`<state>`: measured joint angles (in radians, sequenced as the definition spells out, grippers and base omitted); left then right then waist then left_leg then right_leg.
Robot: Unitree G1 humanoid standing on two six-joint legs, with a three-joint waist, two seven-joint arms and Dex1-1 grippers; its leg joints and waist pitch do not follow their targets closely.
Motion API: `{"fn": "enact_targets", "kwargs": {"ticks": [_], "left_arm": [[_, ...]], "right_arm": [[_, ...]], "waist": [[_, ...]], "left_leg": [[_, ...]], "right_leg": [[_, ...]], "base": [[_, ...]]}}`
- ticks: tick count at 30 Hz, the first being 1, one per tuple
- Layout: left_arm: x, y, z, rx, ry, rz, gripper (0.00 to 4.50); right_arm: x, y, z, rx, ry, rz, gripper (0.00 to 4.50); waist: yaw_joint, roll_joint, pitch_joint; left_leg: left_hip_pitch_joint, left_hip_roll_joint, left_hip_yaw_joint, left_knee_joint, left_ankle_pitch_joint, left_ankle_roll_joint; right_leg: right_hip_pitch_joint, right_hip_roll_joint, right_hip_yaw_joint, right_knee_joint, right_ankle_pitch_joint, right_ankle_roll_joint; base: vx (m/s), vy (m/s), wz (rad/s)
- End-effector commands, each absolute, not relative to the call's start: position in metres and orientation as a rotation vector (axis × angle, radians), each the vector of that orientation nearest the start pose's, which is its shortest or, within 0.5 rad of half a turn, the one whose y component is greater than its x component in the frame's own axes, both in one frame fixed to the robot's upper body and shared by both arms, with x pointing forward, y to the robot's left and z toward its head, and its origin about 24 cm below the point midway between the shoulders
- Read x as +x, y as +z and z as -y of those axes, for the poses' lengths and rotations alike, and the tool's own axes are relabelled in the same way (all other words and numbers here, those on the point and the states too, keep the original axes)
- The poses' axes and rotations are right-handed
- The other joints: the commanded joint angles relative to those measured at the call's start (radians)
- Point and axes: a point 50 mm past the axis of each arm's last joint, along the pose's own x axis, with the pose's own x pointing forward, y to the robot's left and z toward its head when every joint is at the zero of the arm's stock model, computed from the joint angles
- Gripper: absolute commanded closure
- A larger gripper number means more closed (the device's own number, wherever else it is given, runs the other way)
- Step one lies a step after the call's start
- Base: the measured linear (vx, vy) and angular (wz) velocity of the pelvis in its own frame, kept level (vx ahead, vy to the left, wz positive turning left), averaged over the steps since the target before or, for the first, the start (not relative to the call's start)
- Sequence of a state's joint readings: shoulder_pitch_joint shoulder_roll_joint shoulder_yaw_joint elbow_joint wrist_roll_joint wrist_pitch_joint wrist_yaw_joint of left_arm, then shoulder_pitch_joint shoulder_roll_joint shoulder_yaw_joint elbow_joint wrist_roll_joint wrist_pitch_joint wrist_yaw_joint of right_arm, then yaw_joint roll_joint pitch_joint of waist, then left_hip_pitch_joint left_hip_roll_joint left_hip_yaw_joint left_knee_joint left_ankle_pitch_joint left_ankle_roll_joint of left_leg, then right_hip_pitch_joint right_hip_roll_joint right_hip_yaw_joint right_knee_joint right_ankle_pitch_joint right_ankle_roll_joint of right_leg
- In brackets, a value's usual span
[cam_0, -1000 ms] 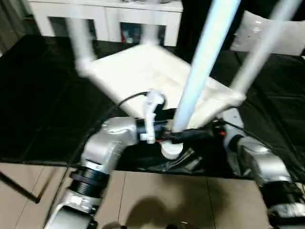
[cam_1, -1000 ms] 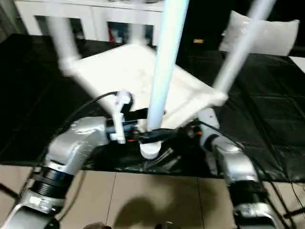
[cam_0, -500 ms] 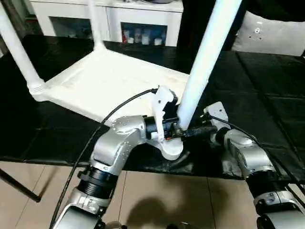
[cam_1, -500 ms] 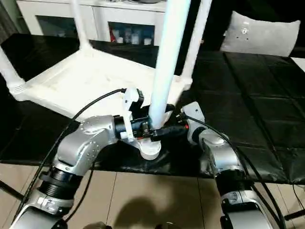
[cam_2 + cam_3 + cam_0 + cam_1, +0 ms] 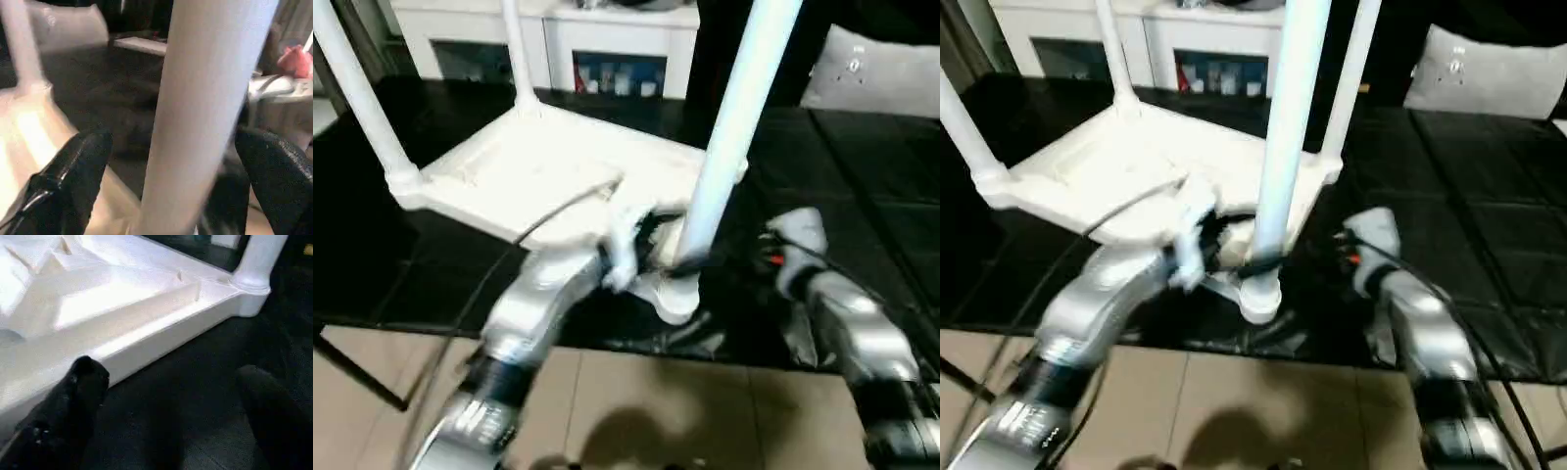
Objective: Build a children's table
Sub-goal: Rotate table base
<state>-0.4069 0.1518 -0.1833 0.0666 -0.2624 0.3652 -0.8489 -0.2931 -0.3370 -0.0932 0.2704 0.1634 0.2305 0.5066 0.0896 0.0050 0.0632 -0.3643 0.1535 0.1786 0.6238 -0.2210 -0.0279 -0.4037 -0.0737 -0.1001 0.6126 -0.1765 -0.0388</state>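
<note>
The children's table (image 5: 538,176) lies upside down on the black work table, its ribbed underside facing up and its white legs standing upright. The near leg (image 5: 729,127) rises from a rounded corner socket (image 5: 674,299) at the work table's front edge. My left gripper (image 5: 173,142) is open around this leg, one black finger (image 5: 73,181) on each side of it. My right gripper (image 5: 171,372) is open and holds nothing, to the right of the near leg. It faces the top's rim (image 5: 146,338) and a far corner socket (image 5: 252,281).
The black-covered work table (image 5: 862,176) stretches away to the right. Behind it stands a white cabinet (image 5: 607,29), and a pale cushion (image 5: 881,73) lies at the back right. Other legs rise at the left (image 5: 357,93) and the back (image 5: 514,49). Tiled floor (image 5: 636,411) lies below the front edge.
The white top has turned round on the black cover. My right gripper has risen a little beside the near leg. My left gripper stays at the leg.
</note>
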Motion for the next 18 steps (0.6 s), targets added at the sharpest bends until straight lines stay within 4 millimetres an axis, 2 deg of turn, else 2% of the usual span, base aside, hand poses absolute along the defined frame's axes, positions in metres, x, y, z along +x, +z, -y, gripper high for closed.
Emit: {"fn": "enact_targets", "kwargs": {"ticks": [1,2,4,5,6,7,8,9,10,11,12,13,14,15,16,18], "left_arm": [[0.291,0.104,-0.081,-0.028,-1.08,-0.054,0.05],[0.29,0.103,-0.085,-0.021,-1.052,-0.054,0.05],[0.289,0.101,-0.091,-0.007,-1.0,-0.052,0.05],[0.287,0.1,-0.099,0.001,-0.929,-0.041,0.05],[0.287,0.1,-0.099,0.001,-0.929,-0.041,0.05],[0.285,0.101,-0.105,0.001,-0.874,-0.034,0.05],[0.281,0.1,-0.116,-0.003,-0.801,-0.042,0.05],[0.278,0.1,-0.123,-0.005,-0.751,-0.05,0.05],[0.277,0.099,-0.126,-0.007,-0.732,-0.053,0.05],[0.274,0.098,-0.134,-0.011,-0.663,-0.065,0.05],[0.273,0.098,-0.138,-0.008,-0.621,-0.064,0.05],[0.271,0.099,-0.141,-0.005,-0.584,-0.058,0.05],[0.27,0.099,-0.143,-0.004,-0.552,-0.057,0.05],[0.269,0.099,-0.145,-0.003,-0.525,-0.056,0.05],[0.268,0.099,-0.148,0.003,-0.487,-0.047,0.05],[0.261,0.101,-0.159,0.009,-0.363,-0.024,0.05]], "right_arm": [[0.299,0.07,0.213,-0.065,0.385,-0.151,0.0],[0.296,0.071,0.212,-0.067,0.388,-0.144,0.0],[0.292,0.073,0.211,-0.069,0.393,-0.134,0.0],[0.284,0.075,0.207,-0.066,0.401,-0.126,0.0],[0.284,0.075,0.207,-0.066,0.401,-0.126,0.0],[0.278,0.076,0.202,-0.053,0.415,-0.128,0.0],[0.271,0.077,0.197,-0.044,0.419,-0.133,0.0],[0.267,0.078,0.194,-0.039,0.422,-0.136,0.0],[0.266,0.079,0.194,-0.035,0.416,-0.138,0.0],[0.264,0.08,0.193,-0.019,0.39,-0.137,0.0],[0.263,0.081,0.194,-0.006,0.373,-0.133,0.0],[0.261,0.082,0.194,0.003,0.358,-0.133,0.0],[0.26,0.082,0.194,0.004,0.343,-0.136,0.0],[0.259,0.082,0.195,0.005,0.33,-0.137,0.0],[0.258,0.083,0.194,0.009,0.319,-0.139,0.0],[0.253,0.084,0.19,-0.005,0.303,-0.149,0.0]], "waist": [[0.002,0.0,-0.068],[0.001,0.0,-0.067],[0.002,0.002,-0.065],[0.0,-0.005,-0.062],[0.001,-0.002,-0.062],[-0.006,-0.021,-0.061],[-0.002,-0.021,-0.063],[0.0,-0.015,-0.061],[-0.003,-0.013,-0.059],[-0.008,-0.016,-0.06],[-0.012,-0.024,-0.059],[-0.011,-0.018,-0.057],[-0.013,-0.017,-0.055],[-0.015,-0.026,-0.055],[-0.012,-0.022,-0.055],[-0.014,-0.024,-0.054]], "left_leg": [[0.002,0.085,-0.034,-0.08,-0.117,0.073],[0.005,0.081,-0.033,-0.08,-0.134,0.067],[0.007,0.082,-0.033,-0.081,-0.147,0.059],[0.005,0.084,-0.036,-0.086,-0.158,0.051],[0.006,0.085,-0.036,-0.086,-0.164,0.051],[0.006,0.08,-0.033,-0.087,-0.173,0.051],[0.005,0.084,-0.035,-0.087,-0.154,0.047],[0.003,0.087,-0.036,-0.088,-0.153,0.051],[0.001,0.088,-0.037,-0.09,-0.156,0.049],[0.003,0.083,-0.036,-0.09,-0.162,0.046],[0.002,0.083,-0.035,-0.09,-0.168,0.046],[0.005,0.08,-0.035,-0.09,-0.178,0.041],[0.005,0.078,-0.036,-0.09,-0.188,0.038],[0.004,0.078,-0.035,-0.092,-0.189,0.036],[0.006,0.079,-0.037,-0.091,-0.191,0.033],[0.002,0.083,-0.039,-0.095,-0.198,0.026]], "right_leg": [[0.067,-0.096,0.068,-0.077,-0.202,-0.198],[0.063,-0.095,0.066,-0.084,-0.257,-0.184],[0.061,-0.095,0.067,-0.091,-0.297,-0.166],[0.061,-0.092,0.067,-0.092,-0.341,-0.14],[0.058,-0.094,0.067,-0.094,-0.352,-0.135],[0.056,-0.09,0.065,-0.101,-0.387,-0.12],[0.058,-0.093,0.068,-0.094,-0.373,-0.115],[0.056,-0.097,0.07,-0.094,-0.372,-0.115],[0.056,-0.095,0.069,-0.094,-0.375,-0.111],[0.052,-0.091,0.067,-0.097,-0.397,-0.1],[0.05,-0.091,0.066,-0.101,-0.409,-0.096],[0.047,-0.09,0.067,-0.105,-0.435,-0.085],[0.044,-0.09,0.065,-0.11,-0.461,-0.072],[0.045,-0.087,0.065,-0.111,-0.466,-0.064],[0.044,-0.09,0.066,-0.11,-0.467,-0.061],[0.045,-0.088,0.067,-0.109,-0.442,-0.053]], "base": [[0.0,0.0,0.0],[0.0,0.0,0.0],[0.0,0.0,0.0],[0.0,0.0,0.0],[0.0,0.0,0.0],[0.0,0.0,0.0],[0.0,0.0,0.0],[0.0,0.0,0.0],[0.0,0.0,0.0],[0.0,0.0,0.0],[0.0,0.0,0.0],[0.0,0.0,0.0],[0.0,0.0,0.0],[0.0,0.0,0.0],[0.0,0.0,0.0],[0.0,0.0,0.0]]}}
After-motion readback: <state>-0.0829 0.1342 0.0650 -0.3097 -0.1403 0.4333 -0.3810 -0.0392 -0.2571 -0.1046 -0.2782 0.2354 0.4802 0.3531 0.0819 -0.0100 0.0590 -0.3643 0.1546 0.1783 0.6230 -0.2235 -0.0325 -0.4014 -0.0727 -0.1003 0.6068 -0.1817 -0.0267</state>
